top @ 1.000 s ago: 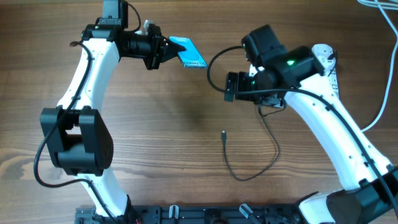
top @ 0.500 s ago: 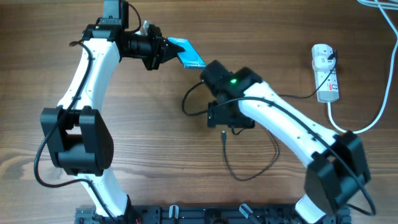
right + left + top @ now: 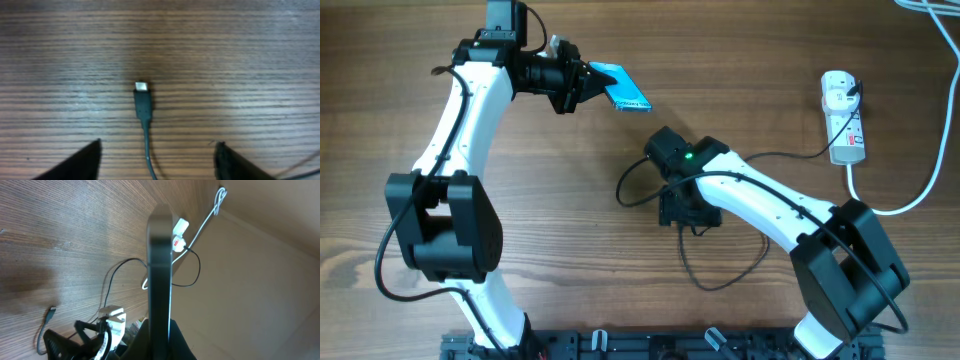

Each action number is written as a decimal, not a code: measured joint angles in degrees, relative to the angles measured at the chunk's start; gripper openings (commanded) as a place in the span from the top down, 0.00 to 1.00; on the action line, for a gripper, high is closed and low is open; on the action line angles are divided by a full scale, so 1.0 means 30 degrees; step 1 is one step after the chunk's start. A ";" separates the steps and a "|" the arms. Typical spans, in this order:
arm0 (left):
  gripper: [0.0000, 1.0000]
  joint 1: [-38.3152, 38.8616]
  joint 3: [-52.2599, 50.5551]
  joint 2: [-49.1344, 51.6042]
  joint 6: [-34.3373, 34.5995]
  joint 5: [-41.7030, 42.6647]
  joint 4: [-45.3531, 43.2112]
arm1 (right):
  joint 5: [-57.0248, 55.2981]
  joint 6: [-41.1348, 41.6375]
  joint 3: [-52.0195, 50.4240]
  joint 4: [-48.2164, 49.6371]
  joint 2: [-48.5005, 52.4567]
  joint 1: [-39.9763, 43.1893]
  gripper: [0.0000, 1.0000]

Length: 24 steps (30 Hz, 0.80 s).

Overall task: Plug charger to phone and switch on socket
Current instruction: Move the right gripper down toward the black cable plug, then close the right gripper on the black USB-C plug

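My left gripper (image 3: 588,85) is shut on the phone (image 3: 625,88), holding its turquoise screen tilted above the table at the back left. In the left wrist view the phone (image 3: 160,270) stands edge-on between the fingers (image 3: 160,342). The charger, a thin black cable (image 3: 720,284), loops on the table at the centre. Its connector tip (image 3: 142,99) lies flat on the wood between and just ahead of my open right gripper's fingers (image 3: 157,152). From overhead, my right gripper (image 3: 680,212) covers the tip. The socket (image 3: 842,118) lies at the far right.
A thick white lead (image 3: 920,190) runs from the socket along the table's right edge. The black cable (image 3: 790,155) runs from the socket toward my right arm. The arm bases and a black rail (image 3: 620,345) are at the front edge.
My right arm has swung from near the socket leftward and toward the front, and now sits over the charger's connector tip. My left arm and the phone have not moved.
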State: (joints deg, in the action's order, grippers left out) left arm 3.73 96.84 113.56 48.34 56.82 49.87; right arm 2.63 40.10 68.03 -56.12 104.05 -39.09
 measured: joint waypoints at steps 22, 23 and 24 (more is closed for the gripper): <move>0.96 0.0000 0.0000 0.0000 0.0000 0.0000 0.0066 | -0.0962 0.0838 -0.1428 0.2018 0.0000 -0.1282 0.60; 0.96 0.0000 0.0000 0.0000 0.0000 -0.0007 0.0066 | -0.0969 0.0852 -0.1523 0.2040 0.0000 -0.1282 0.60; 0.96 0.0000 0.0000 0.0000 0.0000 0.0000 0.0066 | -0.0969 0.0867 -0.1705 0.2193 0.0000 -0.1282 0.60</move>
State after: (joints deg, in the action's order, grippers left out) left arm 3.73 96.84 113.56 48.34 56.82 50.06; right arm -0.27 42.70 62.92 -49.54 104.05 -42.94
